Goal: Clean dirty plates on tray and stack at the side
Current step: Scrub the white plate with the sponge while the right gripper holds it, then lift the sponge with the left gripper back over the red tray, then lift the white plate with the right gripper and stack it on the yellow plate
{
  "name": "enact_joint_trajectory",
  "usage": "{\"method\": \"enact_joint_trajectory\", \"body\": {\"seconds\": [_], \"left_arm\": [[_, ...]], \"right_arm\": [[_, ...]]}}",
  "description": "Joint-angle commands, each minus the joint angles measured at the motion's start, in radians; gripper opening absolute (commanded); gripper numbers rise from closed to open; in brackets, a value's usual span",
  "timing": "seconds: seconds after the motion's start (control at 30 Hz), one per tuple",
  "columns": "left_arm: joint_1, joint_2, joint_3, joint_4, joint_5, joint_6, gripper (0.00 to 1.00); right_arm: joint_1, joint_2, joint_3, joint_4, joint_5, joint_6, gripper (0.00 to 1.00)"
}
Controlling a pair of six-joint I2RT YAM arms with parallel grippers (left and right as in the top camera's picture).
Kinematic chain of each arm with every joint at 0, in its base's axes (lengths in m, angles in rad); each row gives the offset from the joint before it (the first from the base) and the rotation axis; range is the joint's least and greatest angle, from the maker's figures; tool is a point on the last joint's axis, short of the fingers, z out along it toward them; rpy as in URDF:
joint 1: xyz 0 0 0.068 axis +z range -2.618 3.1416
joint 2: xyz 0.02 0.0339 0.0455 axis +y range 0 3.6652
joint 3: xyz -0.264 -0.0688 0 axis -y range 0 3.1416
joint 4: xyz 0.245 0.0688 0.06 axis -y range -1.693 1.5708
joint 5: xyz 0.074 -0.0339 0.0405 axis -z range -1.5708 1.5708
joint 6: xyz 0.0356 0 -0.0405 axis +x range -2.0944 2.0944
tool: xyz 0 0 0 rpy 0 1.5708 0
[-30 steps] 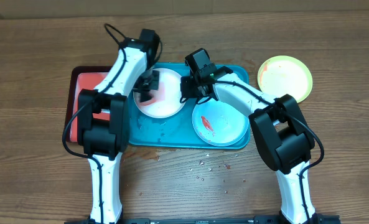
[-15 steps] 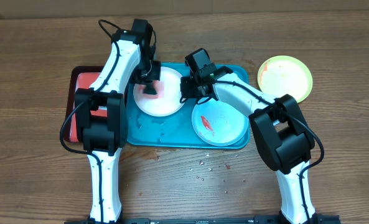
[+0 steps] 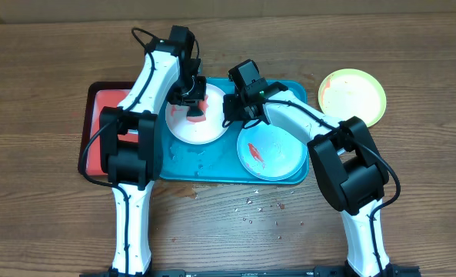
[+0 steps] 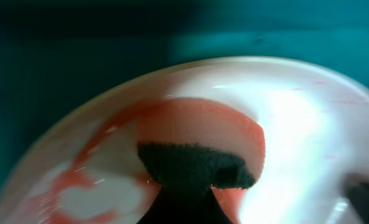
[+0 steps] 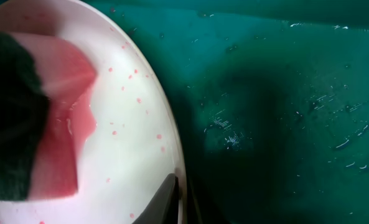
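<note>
Wooden counter is occupied by the teal tray. On it are seated a smeared white plate, left, and a red-marked plate, right. A yellow-green plate is set on the counter beyond. A sponge is clamped in the left pincer and pressed to the white plate. That plate's rim is clamped by the right pincer.

Overhead we cannot see the fingertips of the right gripper at the white plate rim; our left wrist view is blurred, plate and sponge cut off below.
</note>
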Motion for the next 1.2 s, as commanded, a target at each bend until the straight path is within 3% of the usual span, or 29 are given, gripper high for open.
{"method": "enact_joint_trajectory", "body": {"seconds": [0.0, 0.1, 0.23, 0.4, 0.67, 0.93, 1.17], "left_arm": [[0.036, 0.053, -0.002, -0.047, -0.365, -0.120, 0.04], [0.055, 0.049, 0.008, -0.096, -0.483, -0.187, 0.04], [0.069, 0.048, 0.031, -0.133, -0.498, -0.186, 0.04], [0.070, 0.019, 0.089, -0.181, -0.414, -0.186, 0.04], [0.098, -0.150, 0.179, -0.209, -0.125, -0.186, 0.04], [0.212, -0.290, 0.179, -0.276, -0.110, -0.186, 0.04], [0.351, -0.286, 0.135, -0.336, -0.116, -0.187, 0.04]], "right_arm": [[-0.007, 0.021, -0.006, -0.011, 0.035, -0.004, 0.08], [-0.007, 0.021, -0.006, -0.011, 0.035, -0.004, 0.08], [-0.007, 0.021, -0.006, -0.008, 0.035, -0.004, 0.08], [-0.007, 0.021, -0.006, -0.005, 0.035, -0.004, 0.04], [-0.007, 0.021, -0.005, -0.006, 0.029, -0.004, 0.04], [-0.007, -0.012, 0.030, -0.043, -0.084, -0.090, 0.04], [0.015, -0.106, 0.092, -0.135, 0.092, -0.107, 0.04]]}}
